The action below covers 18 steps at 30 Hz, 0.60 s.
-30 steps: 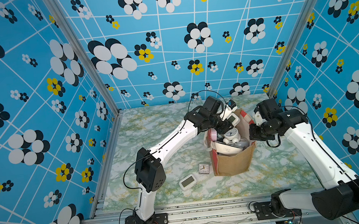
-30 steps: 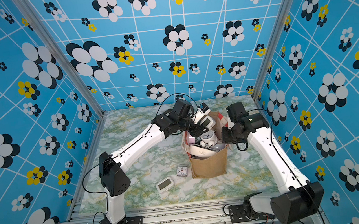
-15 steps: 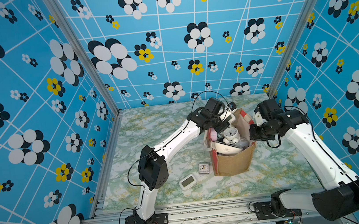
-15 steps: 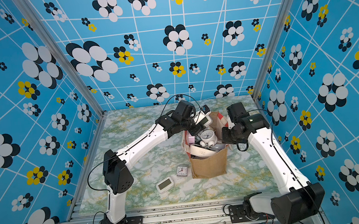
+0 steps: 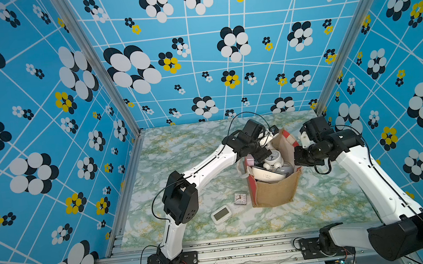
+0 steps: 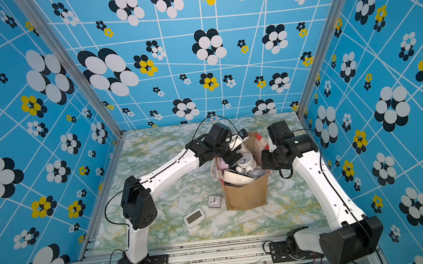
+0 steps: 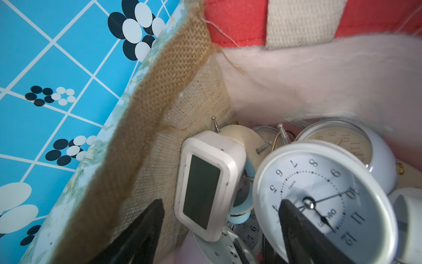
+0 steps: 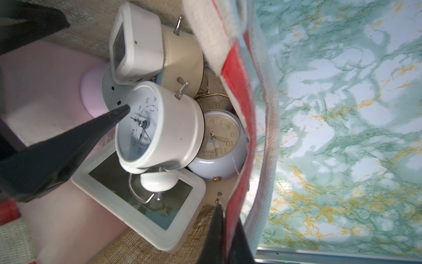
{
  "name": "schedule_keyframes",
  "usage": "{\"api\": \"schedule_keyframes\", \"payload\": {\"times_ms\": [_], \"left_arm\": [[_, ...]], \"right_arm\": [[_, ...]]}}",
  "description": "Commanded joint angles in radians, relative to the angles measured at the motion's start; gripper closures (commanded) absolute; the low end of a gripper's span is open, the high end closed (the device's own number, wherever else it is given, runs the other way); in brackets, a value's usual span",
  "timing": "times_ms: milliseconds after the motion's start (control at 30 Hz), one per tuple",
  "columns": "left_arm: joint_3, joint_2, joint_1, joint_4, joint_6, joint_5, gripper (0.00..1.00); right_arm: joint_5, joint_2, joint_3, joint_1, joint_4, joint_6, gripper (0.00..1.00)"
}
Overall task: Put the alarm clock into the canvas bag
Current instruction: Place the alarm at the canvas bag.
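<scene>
The left claw [image 7: 221, 203] has opened, leaving the white rectangular digital clock [image 7: 201, 189] inside the tan burlap canvas bag [image 5: 274, 193], its rim pinched by the right claw [image 8: 225, 219]. The square clock [image 5: 240, 198] beside the bag lies nearer the left claw.

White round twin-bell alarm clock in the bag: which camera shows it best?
Right wrist: most of the white round twin-bell alarm clock, face and body. Left wrist crops it; both top views show it tiny.
</scene>
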<state>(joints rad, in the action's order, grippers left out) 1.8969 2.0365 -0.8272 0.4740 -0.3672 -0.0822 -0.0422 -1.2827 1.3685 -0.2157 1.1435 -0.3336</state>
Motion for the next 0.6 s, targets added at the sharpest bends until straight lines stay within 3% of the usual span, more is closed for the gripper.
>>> {"api": "schedule_keyframes", "payload": {"times_ms": [0, 333, 567], "left_arm": [[-0.021, -0.074, -0.001, -0.012, 0.014, -0.019, 0.18], [0.002, -0.159, -0.001, 0.042, 0.147, -0.05, 0.24], [0.02, -0.223, -0.001, 0.154, 0.359, -0.044, 0.28]], "right_arm": [[0.021, 0.029, 0.011, -0.007, -0.037, -0.01, 1.0], [0.024, 0.031, 0.003, -0.008, -0.047, -0.014, 1.0], [0.028, 0.031, 0.001, -0.009, -0.053, -0.012, 1.0]]}}
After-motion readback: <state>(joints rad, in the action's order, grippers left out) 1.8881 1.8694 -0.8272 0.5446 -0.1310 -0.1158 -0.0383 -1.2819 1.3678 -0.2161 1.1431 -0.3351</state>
